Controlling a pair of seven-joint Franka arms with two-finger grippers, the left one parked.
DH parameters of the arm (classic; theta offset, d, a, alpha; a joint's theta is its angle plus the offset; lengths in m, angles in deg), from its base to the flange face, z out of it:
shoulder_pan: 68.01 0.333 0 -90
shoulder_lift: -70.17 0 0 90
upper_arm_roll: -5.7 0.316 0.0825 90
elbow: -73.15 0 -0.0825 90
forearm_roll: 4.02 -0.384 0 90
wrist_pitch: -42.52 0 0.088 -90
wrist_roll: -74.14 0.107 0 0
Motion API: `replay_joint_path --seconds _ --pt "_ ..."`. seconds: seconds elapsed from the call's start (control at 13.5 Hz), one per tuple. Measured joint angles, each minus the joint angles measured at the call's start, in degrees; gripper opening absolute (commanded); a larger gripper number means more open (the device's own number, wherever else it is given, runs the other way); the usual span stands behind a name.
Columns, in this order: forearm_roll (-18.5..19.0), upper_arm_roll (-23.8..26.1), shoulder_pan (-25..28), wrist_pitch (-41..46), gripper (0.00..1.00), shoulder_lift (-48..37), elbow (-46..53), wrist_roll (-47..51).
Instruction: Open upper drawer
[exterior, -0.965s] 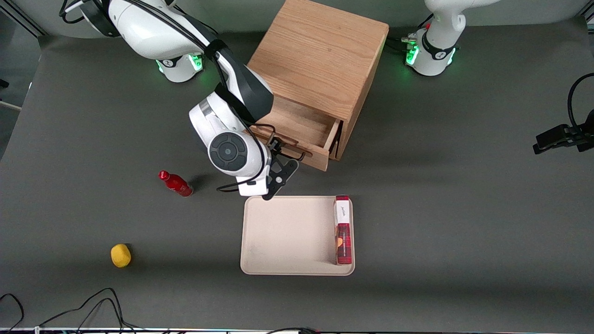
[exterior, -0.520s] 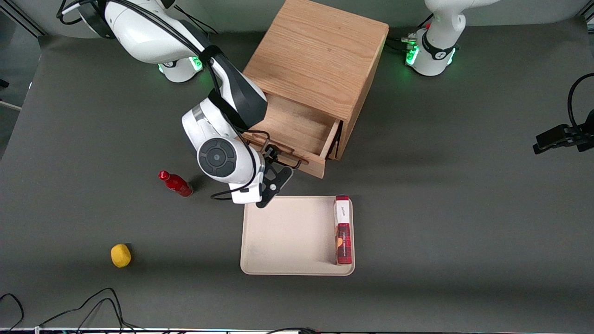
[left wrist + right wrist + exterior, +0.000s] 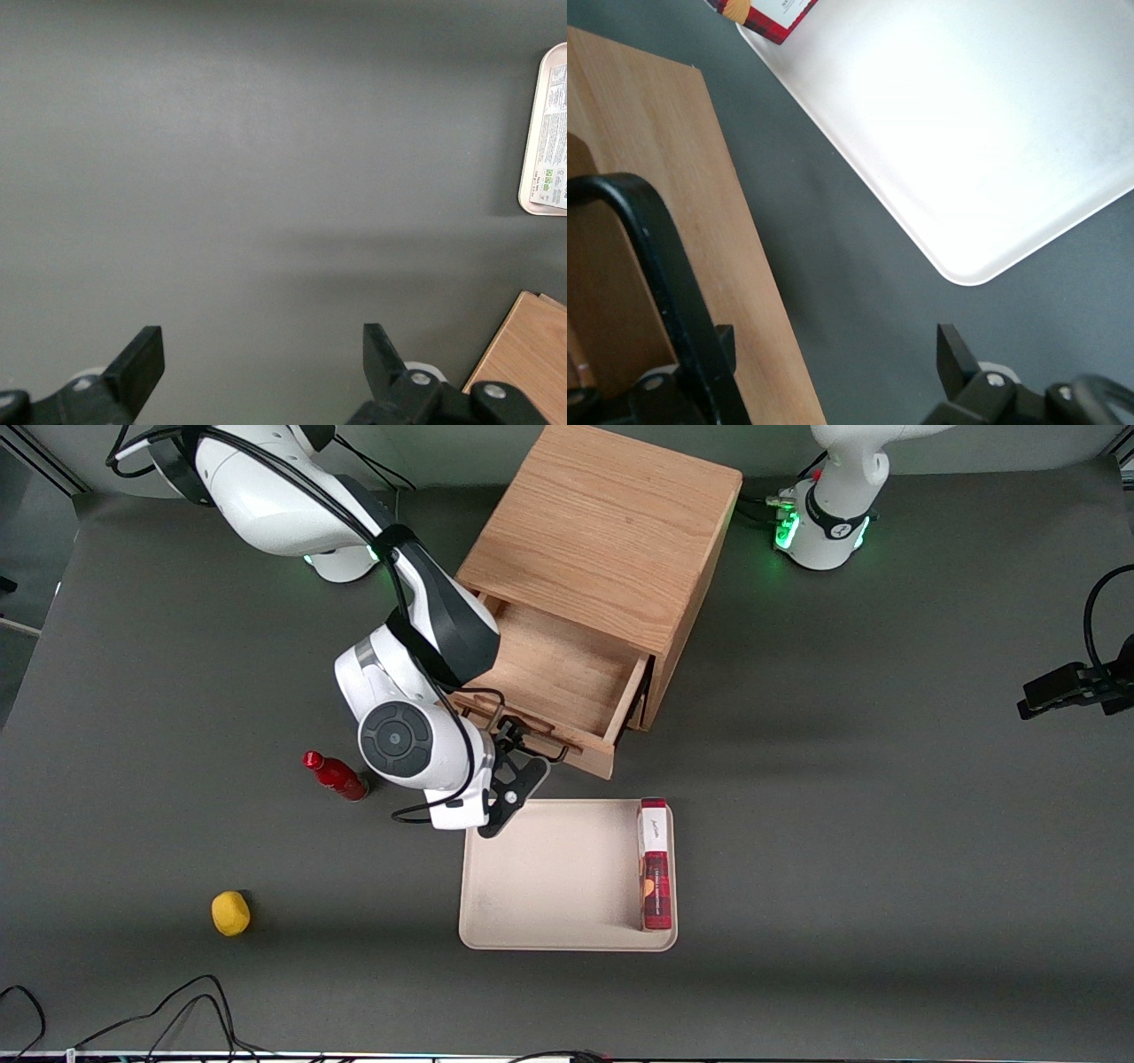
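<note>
The upper drawer [image 3: 554,677] of the light oak cabinet [image 3: 611,531] stands pulled out toward the front camera, and its empty wooden inside shows. Its black wire handle [image 3: 536,746] is on the drawer front. My right gripper [image 3: 516,755] is at that front, between the drawer and the tray. In the right wrist view the gripper [image 3: 835,343] is open. The handle's bar runs between the fingers, and one finger [image 3: 723,343] rests against the black handle [image 3: 656,248]. The lower drawer is hidden under the upper one.
A beige tray [image 3: 549,868] lies just nearer the camera than the drawer and holds a red box [image 3: 656,868] on edge. A red bottle [image 3: 337,777] and a yellow object [image 3: 230,913] lie toward the working arm's end. Cables run along the front edge.
The upper drawer has slid farther out of the cabinet toward the front camera. My gripper has moved with it, staying at the handle.
</note>
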Motion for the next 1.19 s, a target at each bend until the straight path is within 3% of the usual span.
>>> replay_joint_path --seconds 1.19 --pt "0.0 -3.47 -0.56 -0.2 1.0 1.96 3.74 -4.73"
